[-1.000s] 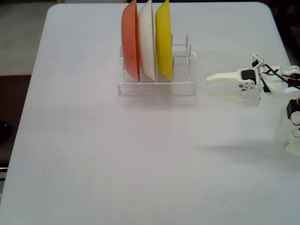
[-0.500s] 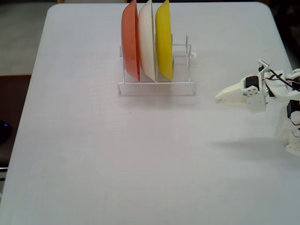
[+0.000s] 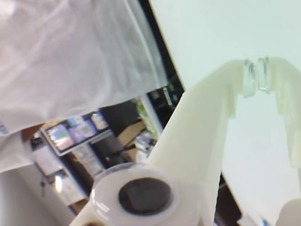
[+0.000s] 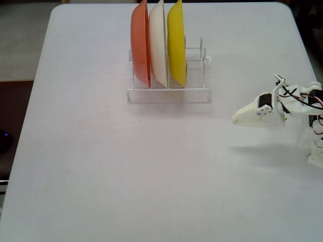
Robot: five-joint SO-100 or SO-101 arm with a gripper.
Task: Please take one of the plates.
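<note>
Three plates stand on edge in a white wire rack (image 4: 169, 93) at the far middle of the table in the fixed view. The plate (image 4: 158, 43) is the pale, glossy middle one, between an orange-red plate (image 4: 140, 43) on its left and a yellow plate (image 4: 176, 43) on its right. My gripper (image 4: 234, 120) hangs low over the table well to the right of the rack, pointing left, touching nothing. In the wrist view the gripper (image 3: 257, 77) has its clear-padded fingertips almost together with nothing between them. No plates show in that view.
The white table (image 4: 126, 176) runs wide and bare in front of the rack. The arm's base (image 4: 315, 151) sits at the right edge. The wrist view shows the table's edge (image 3: 162, 61) and room clutter beyond it.
The gripper was open one second ago and is now shut. It has rolled and dropped lower toward the table, its tip a little farther right of the rack.
</note>
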